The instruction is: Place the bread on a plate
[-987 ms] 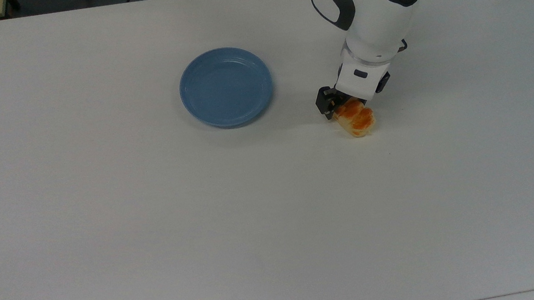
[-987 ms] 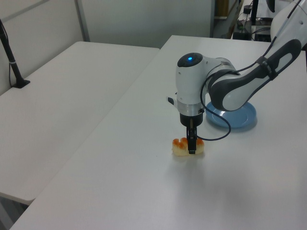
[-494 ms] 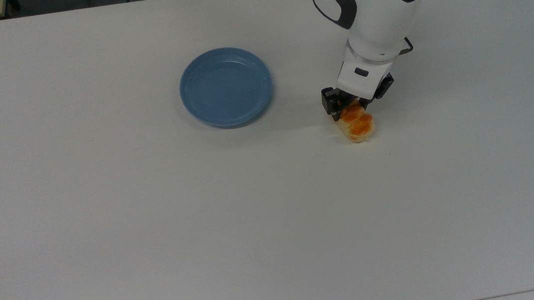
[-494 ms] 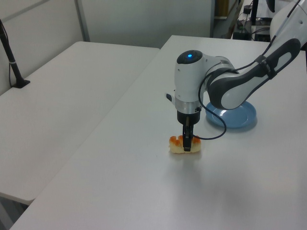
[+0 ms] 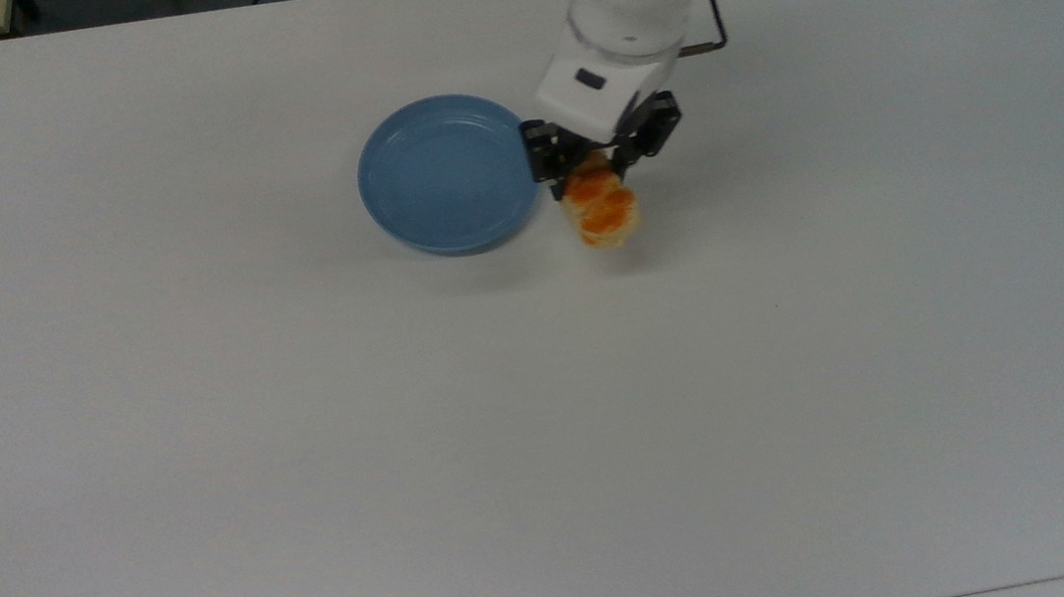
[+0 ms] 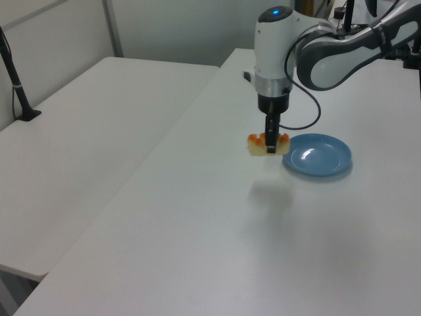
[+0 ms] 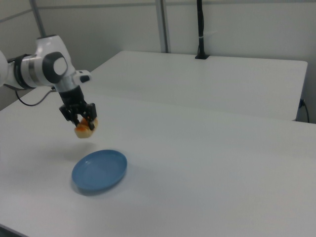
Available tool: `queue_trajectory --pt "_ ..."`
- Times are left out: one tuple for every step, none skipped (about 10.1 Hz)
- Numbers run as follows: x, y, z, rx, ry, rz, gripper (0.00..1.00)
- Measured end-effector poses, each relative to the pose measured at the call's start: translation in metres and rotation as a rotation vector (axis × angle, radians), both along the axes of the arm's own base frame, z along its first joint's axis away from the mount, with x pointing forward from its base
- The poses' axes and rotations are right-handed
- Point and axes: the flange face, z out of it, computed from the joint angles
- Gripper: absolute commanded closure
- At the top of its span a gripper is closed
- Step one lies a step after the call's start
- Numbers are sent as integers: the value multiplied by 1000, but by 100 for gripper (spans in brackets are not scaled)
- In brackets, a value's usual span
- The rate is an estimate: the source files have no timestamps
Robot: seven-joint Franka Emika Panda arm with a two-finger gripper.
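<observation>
The bread (image 5: 604, 209), a small loaf with glossy orange-brown bumps and pale sides, hangs in the air with my gripper (image 5: 596, 171) shut across its middle. It casts a shadow on the table below. The blue plate (image 5: 451, 185) lies on the white table just to the top view's left of the bread. In the left view the bread (image 6: 264, 143) hangs beside the plate (image 6: 317, 156), clear of its rim. The right view has the bread (image 7: 84, 128) well above the plate (image 7: 99, 171), held by the gripper (image 7: 79, 117).
The white table (image 5: 407, 433) stretches wide around the plate. A second white table (image 6: 79, 125) stands beside it on the left view's left, with a black post (image 6: 16, 85) at its far edge.
My gripper has lifted the bread off the table and carried it toward the top view's left and upward, from well right of the plate to right beside its rim.
</observation>
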Motion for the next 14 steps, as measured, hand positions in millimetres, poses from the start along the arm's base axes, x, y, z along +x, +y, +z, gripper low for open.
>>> queue_trajectory --pt "-7 -38 -16 -15 49 0 41" --pt "-18 -68 -29 -25 92 2 41" --pt "-31 -86 -34 -31 115 -9 40" --pt "-41 -94 -37 -35 130 -19 39" --pt "-50 -96 -46 -40 152 -20 34" --pt "-57 -98 -57 -45 177 -19 20" --pt "-61 -99 -64 -48 191 -20 0" --pt "-63 -100 -67 -49 200 -22 0" --pt "-63 -105 -69 -50 202 -33 0" --pt "-62 -108 -68 -50 201 -41 0" --pt "-59 -109 -61 -49 184 -56 0" --pt "-52 -108 -38 -44 160 -77 0" --pt "-45 -109 -3 -11 156 -118 0" --pt "-40 -118 47 21 126 -157 0"
